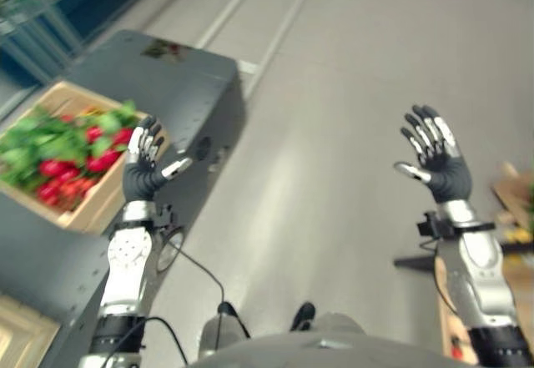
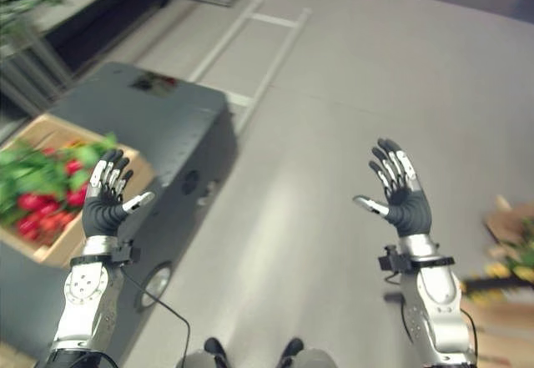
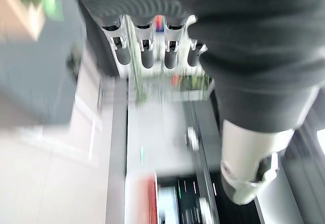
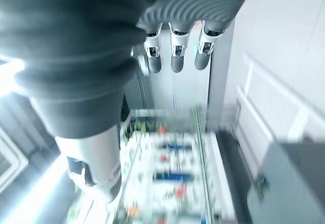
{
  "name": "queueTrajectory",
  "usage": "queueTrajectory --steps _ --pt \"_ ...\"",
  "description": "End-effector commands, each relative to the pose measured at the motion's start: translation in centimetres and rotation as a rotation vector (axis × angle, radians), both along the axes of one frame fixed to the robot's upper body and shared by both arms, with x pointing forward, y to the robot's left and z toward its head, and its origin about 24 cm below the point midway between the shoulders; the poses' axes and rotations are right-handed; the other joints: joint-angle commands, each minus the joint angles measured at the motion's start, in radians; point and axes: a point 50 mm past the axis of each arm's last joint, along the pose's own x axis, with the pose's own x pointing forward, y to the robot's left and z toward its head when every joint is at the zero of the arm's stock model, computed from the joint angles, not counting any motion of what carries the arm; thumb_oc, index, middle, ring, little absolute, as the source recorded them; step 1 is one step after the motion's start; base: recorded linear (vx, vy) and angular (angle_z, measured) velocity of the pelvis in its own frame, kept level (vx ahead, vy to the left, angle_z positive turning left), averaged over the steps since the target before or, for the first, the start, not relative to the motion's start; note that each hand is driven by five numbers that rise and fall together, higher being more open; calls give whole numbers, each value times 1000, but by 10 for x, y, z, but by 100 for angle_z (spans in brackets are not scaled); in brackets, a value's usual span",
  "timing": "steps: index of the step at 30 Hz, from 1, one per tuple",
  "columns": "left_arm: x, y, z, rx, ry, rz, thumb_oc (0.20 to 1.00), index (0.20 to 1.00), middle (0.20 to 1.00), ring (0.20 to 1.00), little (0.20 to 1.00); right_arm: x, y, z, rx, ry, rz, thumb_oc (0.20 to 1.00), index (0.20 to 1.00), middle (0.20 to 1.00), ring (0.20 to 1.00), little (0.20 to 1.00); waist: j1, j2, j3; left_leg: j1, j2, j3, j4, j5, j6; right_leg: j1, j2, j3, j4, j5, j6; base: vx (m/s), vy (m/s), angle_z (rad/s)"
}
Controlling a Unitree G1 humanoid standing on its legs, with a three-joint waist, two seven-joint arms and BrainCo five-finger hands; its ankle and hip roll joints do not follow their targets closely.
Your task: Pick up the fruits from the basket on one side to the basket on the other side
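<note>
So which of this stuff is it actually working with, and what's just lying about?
Job:
- basket with red fruit and leaves
- left hand, open, empty
- right hand, open, empty

Lying about:
- grey case under the basket
- white ladder on the floor

The wooden basket ran off the left edge, its red fruits too blurred under green leaves to identify. At the right edge, a second basket was cut off and smeared.
</note>
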Motion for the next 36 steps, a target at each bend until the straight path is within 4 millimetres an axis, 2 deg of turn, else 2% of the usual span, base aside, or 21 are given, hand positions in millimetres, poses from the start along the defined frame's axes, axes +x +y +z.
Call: queueTrajectory --steps 1,5,6,7,8,9,10,11,12,14,16,18,19,20,21,23,25,28,29,30,36 --pt "-10 16 19 97 -90 54 1000 1000 1000 1000 1000 -1 -2 19 -8 -132 -23 1000 1000 1000 1000 1000 29 -19 -56 16 29 -10 -8 -55 -39 2 -9 -24 -136 102 83 27 398 122" --pt "-21 28 29 149 -127 122 1000 1000 1000 1000 1000 8 9 22 -15 -150 9 1000 1000 1000 1000 1000 77 -15 -52 3 -45 -51 -25 -75 -3 14 -79 -54 -120 139 118 73 429 66" --pt "-23 31 31 153 -142 148 1000 1000 1000 1000 1000 12 17 21 -26 -146 26 1000 1000 1000 1000 1000 106 -8 -54 2 -79 -75 -21 -95 17 28 -124 -77 -86 148 126 158 413 71" --pt "-22 31 31 155 -139 156 1000 1000 1000 1000 1000 13 17 21 -34 -140 19 1000 1000 1000 1000 1000 92 -3 -48 6 -102 -111 -14 -113 34 18 -137 -15 -30 142 132 251 514 80" --pt "-17 30 26 146 -120 159 1000 1000 1000 1000 1000 12 16 19 -40 -125 25 1000 1000 1000 1000 1000 33 1 -41 17 -129 -181 -10 -125 49 -29 -93 207 18 98 125 171 239 68" --pt "-16 31 26 146 -121 160 1000 1000 1000 1000 1000 12 16 20 -40 -126 26 1000 1000 1000 1000 1000 35 0 -42 15 -129 -178 -10 -125 50 -37 -96 212 28 93 124 137 274 122" --pt "-13 28 23 125 -121 152 1000 1000 1000 1000 1000 10 14 19 -54 -118 28 1000 1000 1000 1000 1000 8 8 -33 25 -143 -194 -18 -105 57 -85 -49 355 48 70 108 206 326 201" --pt "-11 24 23 136 -120 137 1000 1000 1000 1000 1000 3 8 15 -60 -95 30 1000 1000 1000 1000 1000 -20 16 -22 45 -181 -300 -33 -93 68 -118 71 555 89 20 98 201 324 196" --pt "-11 23 23 136 -120 137 1000 1000 1000 1000 1000 3 8 15 -60 -95 30 1000 1000 1000 1000 1000 -20 16 -22 43 -181 -301 -34 -90 68 -119 72 554 87 23 97 241 197 170" --pt "-10 18 26 162 -125 111 1000 1000 1000 1000 1000 -2 5 13 -67 -86 23 1000 1000 1000 1000 1000 -7 16 -24 45 -207 -379 -53 -80 76 -126 97 531 85 11 83 123 27 124" --pt "-4 12 28 163 -134 81 1000 1000 1000 1000 1000 -2 1 11 -61 -74 -1 1000 1000 1000 1000 1000 -13 20 -25 61 -218 -472 -70 -75 75 -181 160 600 77 6 81 207 -16 128" --pt "-3 11 29 167 -134 77 1000 1000 1000 1000 1000 -2 0 10 -59 -74 -11 1000 1000 1000 1000 1000 -15 19 -27 61 -220 -498 -66 -77 74 -198 168 620 54 23 84 218 -55 148" --pt "-2 9 29 164 -136 63 1000 1000 1000 1000 1000 -3 0 10 -64 -74 -15 1000 1000 1000 1000 1000 -9 13 -24 69 -229 -565 -52 -83 74 -211 173 678 1 51 88 285 -92 138" --pt "-2 9 29 164 -135 63 1000 1000 1000 1000 1000 -3 0 10 -64 -74 -14 1000 1000 1000 1000 1000 -12 15 -26 72 -227 -569 -54 -88 75 -206 174 675 -3 46 89 355 -169 123" --pt "-2 8 28 156 -132 56 1000 1000 1000 1000 1000 -4 -1 7 -64 -61 -21 1000 1000 1000 1000 1000 -11 13 -26 83 -235 -623 -47 -93 69 -221 181 735 -13 67 96 266 -137 125" --pt "-2 7 27 148 -129 48 1000 1000 1000 1000 1000 -6 -3 6 -62 -52 -27 1000 1000 1000 1000 1000 -10 8 -28 87 -241 -653 -41 -94 61 -194 175 736 -29 69 94 190 -142 173" --pt "-7 7 23 118 -119 54 1000 1000 1000 1000 1000 -7 -7 3 -70 -39 -45 1000 1000 1000 1000 1000 24 4 -44 88 -234 -680 -32 -100 41 -152 147 650 -53 75 87 188 -252 108" --pt "-9 8 18 82 -101 49 1000 1000 1000 1000 1000 -6 -11 1 -71 -27 -63 1000 1000 1000 1000 1000 20 2 -51 80 -225 -671 8 -113 23 -117 139 610 -68 70 83 164 -226 69" --pt "-8 7 16 71 -95 43 1000 1000 1000 1000 1000 -7 -13 2 -77 -31 -68 1000 1000 1000 1000 1000 18 0 -52 72 -217 -653 30 -114 12 -100 138 594 -79 67 81 134 -309 95" --pt "-5 4 16 63 -92 24 1000 1000 1000 1000 1000 -7 -16 4 -77 -36 -94 1000 1000 1000 1000 1000 3 -3 -46 40 -184 -558 84 -96 -9 -68 131 555 -90 62 73 118 -279 104" --pt "-4 -2 10 51 -63 -15 1000 1000 1000 1000 1000 -9 -19 -1 -78 -10 -116 1000 1000 1000 1000 1000 -5 -12 -49 24 -146 -453 111 -104 -13 -20 132 499 -95 29 59 43 -131 60"
